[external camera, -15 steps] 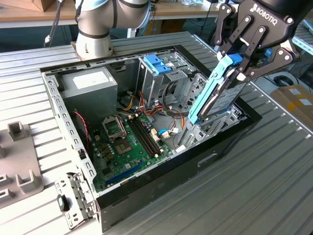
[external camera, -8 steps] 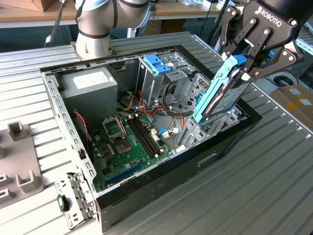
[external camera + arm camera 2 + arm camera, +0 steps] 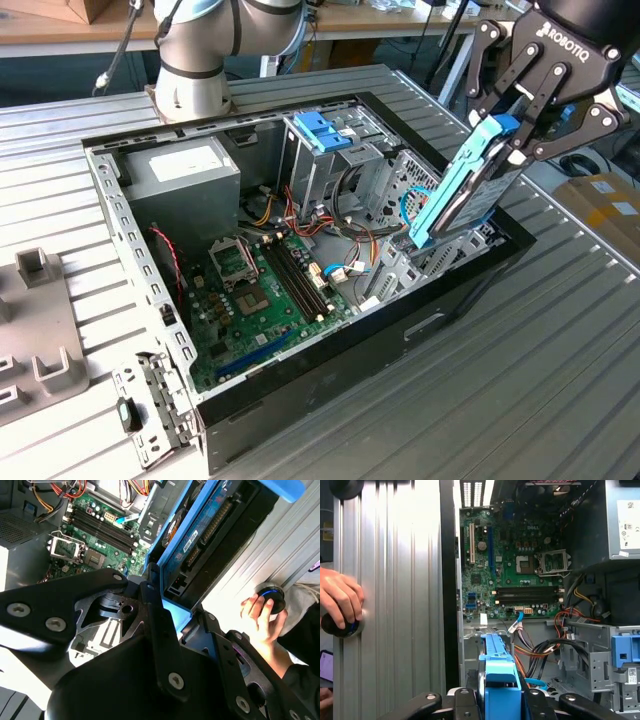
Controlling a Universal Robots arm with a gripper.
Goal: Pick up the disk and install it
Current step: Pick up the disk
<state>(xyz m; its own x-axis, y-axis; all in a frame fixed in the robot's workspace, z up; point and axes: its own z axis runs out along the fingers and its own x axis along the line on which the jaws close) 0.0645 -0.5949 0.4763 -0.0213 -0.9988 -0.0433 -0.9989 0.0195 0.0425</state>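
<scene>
I had the end effector (image 3: 497, 140) pinching the disk (image 3: 462, 186) by its top end, disk tilted steeply over the open case (image 3: 130, 250) at the exterior view's right, low end near the drive bay. My worry was the cables (image 3: 545, 652) right below: come down crooked and the blue frame could snag them or jam on the bay edge. Someone's hand (image 3: 262, 617) was on a knob on the tabletop (image 3: 560, 380) close by too.

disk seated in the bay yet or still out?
Out. The disk hangs tilted in the gripper, above the open computer case; its lower end reaches the drive cage.
</scene>
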